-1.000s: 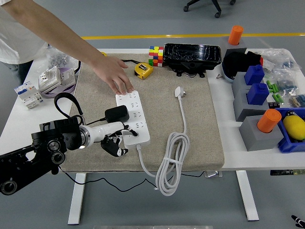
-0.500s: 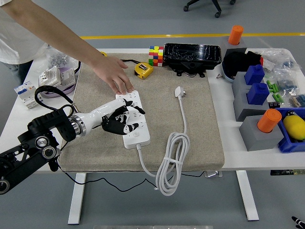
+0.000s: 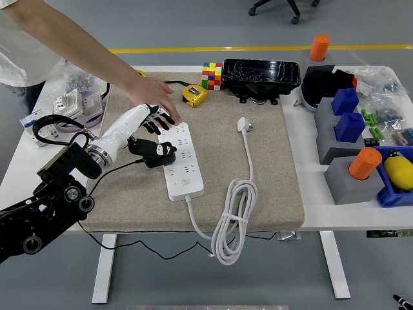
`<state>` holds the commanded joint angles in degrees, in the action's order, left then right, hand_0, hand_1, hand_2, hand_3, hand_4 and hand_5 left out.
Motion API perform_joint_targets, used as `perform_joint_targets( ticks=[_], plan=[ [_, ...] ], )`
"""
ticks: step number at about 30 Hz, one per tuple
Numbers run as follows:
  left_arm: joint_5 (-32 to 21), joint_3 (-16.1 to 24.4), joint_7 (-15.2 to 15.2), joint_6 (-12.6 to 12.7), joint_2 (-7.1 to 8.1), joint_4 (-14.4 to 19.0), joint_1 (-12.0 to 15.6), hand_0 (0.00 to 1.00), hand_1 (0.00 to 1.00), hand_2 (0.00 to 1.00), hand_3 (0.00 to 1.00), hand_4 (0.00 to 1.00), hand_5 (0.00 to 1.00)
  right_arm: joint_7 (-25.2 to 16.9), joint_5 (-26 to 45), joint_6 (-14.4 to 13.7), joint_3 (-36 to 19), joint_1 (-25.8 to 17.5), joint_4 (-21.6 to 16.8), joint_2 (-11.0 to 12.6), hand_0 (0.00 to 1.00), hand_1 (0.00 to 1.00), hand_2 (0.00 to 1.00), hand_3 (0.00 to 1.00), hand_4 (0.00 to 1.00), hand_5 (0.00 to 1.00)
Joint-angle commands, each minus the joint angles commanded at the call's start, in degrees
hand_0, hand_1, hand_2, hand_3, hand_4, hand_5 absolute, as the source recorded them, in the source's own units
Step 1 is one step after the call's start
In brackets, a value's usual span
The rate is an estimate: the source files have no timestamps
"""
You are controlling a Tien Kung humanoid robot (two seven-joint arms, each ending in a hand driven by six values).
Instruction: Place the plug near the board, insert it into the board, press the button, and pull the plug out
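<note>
We see a white power strip (image 3: 181,159) lying on a beige mat (image 3: 271,174), its long axis running from the far side toward the near edge, tilted slightly; a black plug (image 3: 157,154) sits at the strip's left edge, about midway along it, and we cannot tell whether its pins are seated in a socket or only rest against it; our left hand (image 3: 153,121) hovers just beyond the plug, over the strip's far left corner, its dark fingers spread and gripping nothing; so the plug lies toward the near side from that hand, very close; a person's hand (image 3: 155,101) presses on the strip's far end, touching or nearly touching ours, and the overlap makes the fingertips hard to separate; the right arm is out of view; the strip's round button is visible near its near end.
</note>
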<state>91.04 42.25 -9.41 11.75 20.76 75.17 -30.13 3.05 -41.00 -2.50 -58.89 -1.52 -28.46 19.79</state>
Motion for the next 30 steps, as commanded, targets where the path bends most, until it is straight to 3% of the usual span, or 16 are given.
perform_joint_targets(
  ticks=[8, 9, 14, 15, 20, 21, 26, 27, 30],
  plan=[
    [0.42, -2.58, -1.61, -0.58, -0.97, -2.72, -0.9, 0.741, 0.835, 0.832, 0.85, 0.998, 0.4, -0.02, 0.0, 0.0, -0.03, 0.03, -0.06, -0.14, 0.652, 0.662, 0.659, 0.553, 0.908, 0.505],
    [0.43, -2.77, -1.85, -0.67, -1.09, -3.0, -0.98, 0.673, 0.785, 0.779, 0.812, 0.998, 0.396, -0.02, 0.02, 0.0, -0.02, 0.01, -0.04, -0.13, 0.653, 0.662, 0.659, 0.553, 0.908, 0.505],
    [0.67, -3.65, -3.13, -1.23, -1.55, -4.71, -1.34, 0.673, 0.785, 0.779, 0.812, 0.998, 0.396, -0.03, 0.05, -0.01, 0.0, 0.07, -0.02, -0.12, 0.653, 0.662, 0.659, 0.553, 0.908, 0.505],
    [0.82, -4.02, -3.33, -1.24, -1.65, -5.41, -1.47, 0.625, 0.733, 0.709, 0.742, 0.998, 0.222, -0.03, 0.04, 0.0, -0.05, 0.1, -0.02, -0.16, 0.656, 0.661, 0.659, 0.552, 0.908, 0.505],
    [0.98, -4.94, -3.66, -1.0, -2.01, -7.91, -1.85, 0.625, 0.733, 0.709, 0.742, 0.998, 0.222, -0.05, 0.05, 0.0, -0.16, 0.14, -0.06, -0.2, 0.656, 0.661, 0.659, 0.552, 0.908, 0.505],
    [0.64, -5.06, -3.73, -1.02, -2.03, -8.21, -1.92, 0.618, 0.713, 0.635, 0.661, 0.998, 0.192, -0.05, 0.05, 0.0, -0.16, 0.13, -0.05, -0.2, 0.653, 0.661, 0.659, 0.552, 0.908, 0.505],
    [-1.93, -5.51, -3.46, -0.71, -2.14, -9.66, -1.9, 0.618, 0.713, 0.635, 0.661, 0.998, 0.192, -0.04, 0.04, 0.01, -0.09, 0.03, -0.05, -0.25, 0.653, 0.661, 0.659, 0.552, 0.908, 0.505],
    [-2.28, -5.68, -3.25, -0.28, -2.15, -9.8, -1.92, 0.525, 0.549, 0.51, 0.538, 0.771, 0.1, -0.04, 0.04, 0.0, -0.07, 0.05, -0.06, -0.26, 0.653, 0.661, 0.659, 0.552, 0.908, 0.505],
    [-3.23, -6.08, -2.57, 1.03, -2.21, -10.01, -1.95, 0.525, 0.549, 0.51, 0.538, 0.771, 0.1, -0.05, 0.04, 0.0, 0.05, 0.06, -0.14, -0.22, 0.653, 0.661, 0.659, 0.552, 0.908, 0.505]
  ],
)
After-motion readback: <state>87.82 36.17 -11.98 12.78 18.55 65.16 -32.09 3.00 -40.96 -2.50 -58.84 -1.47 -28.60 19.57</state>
